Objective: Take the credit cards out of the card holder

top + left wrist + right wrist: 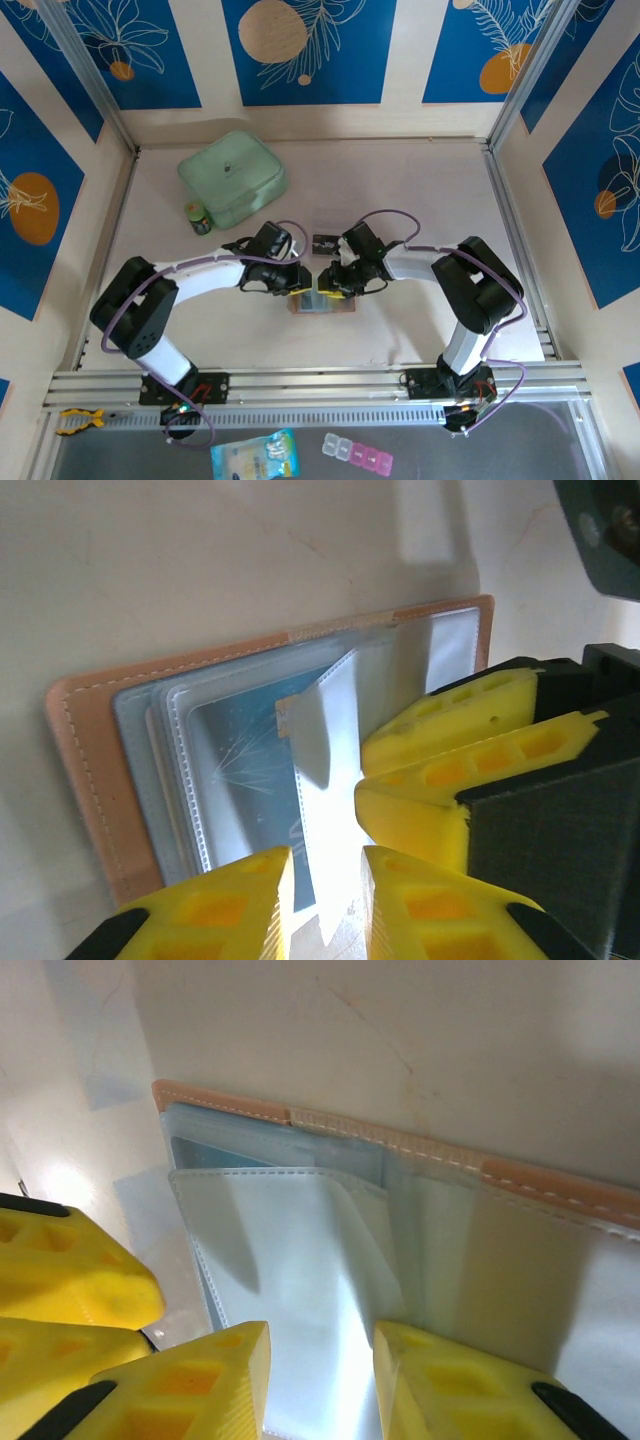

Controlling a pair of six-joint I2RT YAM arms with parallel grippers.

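From above, the card holder (322, 305) lies open on the table (420, 200) with both grippers meeting over it, the left gripper (306, 279) at its left side and the right gripper (333, 280) at its right. A dark card (323, 242) lies on the table just beyond the holder's far edge, its pale markings too small to read.

The wrist views add what the overhead cannot: clear plastic sleeves (330, 710) fanned up from the holder's tan stitched cover, and a blue card (240, 770) tucked in one sleeve inside the holder, its fine white print blurred. One raised sleeve runs between the left fingers (210, 910), which stand slightly apart. The right fingers (450, 1390) are also apart and straddle a sleeve near the holder's fold — a gap shows in both pairs.
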